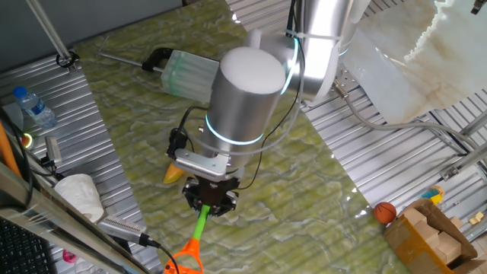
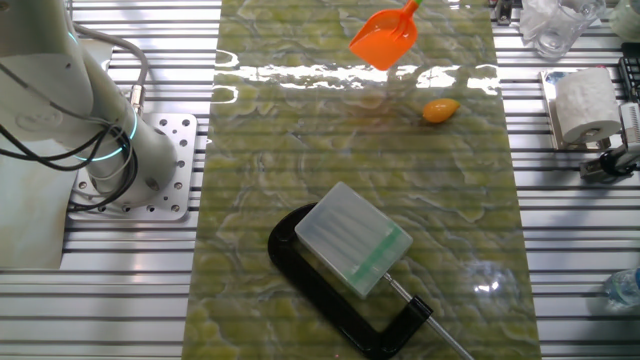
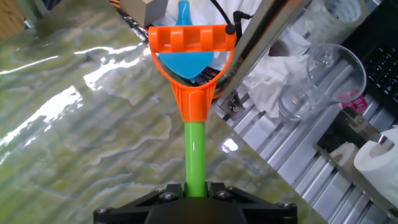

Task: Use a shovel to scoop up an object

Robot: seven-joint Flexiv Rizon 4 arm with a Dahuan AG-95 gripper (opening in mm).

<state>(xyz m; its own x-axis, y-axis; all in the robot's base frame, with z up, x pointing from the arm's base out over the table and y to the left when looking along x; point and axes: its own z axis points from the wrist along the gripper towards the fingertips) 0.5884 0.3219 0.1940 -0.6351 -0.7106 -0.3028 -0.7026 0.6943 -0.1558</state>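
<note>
The robot's gripper (image 1: pixel 209 199) was clamped on the green shaft of the shovel (image 1: pixel 196 232) above the green marbled table (image 1: pixel 304 183), its jaws closed on either side of the shaft in the hand view. The orange D-shaped end (image 3: pixel 191 46) pointed towards the table's edge, while the orange blade (image 2: pixel 384 37) sat at the far end of the table in the other fixed view. The yellow-orange object (image 2: pixel 440 109) lay on the table near the blade but apart from it. A black clamp (image 2: pixel 330 300) holding a translucent block (image 2: pixel 353 237) rested further along the table.
</note>
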